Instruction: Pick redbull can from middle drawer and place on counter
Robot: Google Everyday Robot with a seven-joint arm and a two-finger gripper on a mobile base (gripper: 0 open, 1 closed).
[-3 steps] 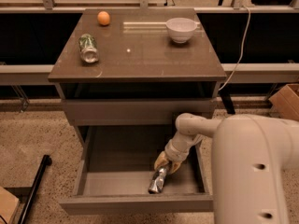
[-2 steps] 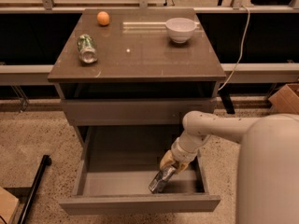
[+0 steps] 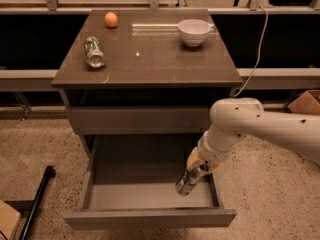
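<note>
Speckled flooring (image 3: 30,149) spread around the cabinet, and nearest the camera the middle drawer (image 3: 145,198) stood pulled well out, its grey bottom bare. Over the drawer's right side the redbull can (image 3: 186,183) hung tilted, its lower end toward the drawer's front and its upper end caught in the gripper (image 3: 195,169). The jaws looked clamped across that end, with no gap showing beside the metal. A second before, the can had lain flat on the drawer bottom a little further left, with the gripper already shut on it. Since then it had tipped up, shifted toward the right wall and seemed to leave the bottom. By that sign the grasp had probably taken and the lift had begun, though the can was not yet clear of the drawer. The arm (image 3: 260,126) had meanwhile swung from the near right corner of the view to reach in from the right. Behind it the upper drawer front (image 3: 140,119) stayed shut. On the counter (image 3: 150,64) nothing had moved: the green can (image 3: 94,51) lay near the left edge, the orange (image 3: 111,19) sat at the far left corner and the bowl (image 3: 194,31) toward the far right corner.
</note>
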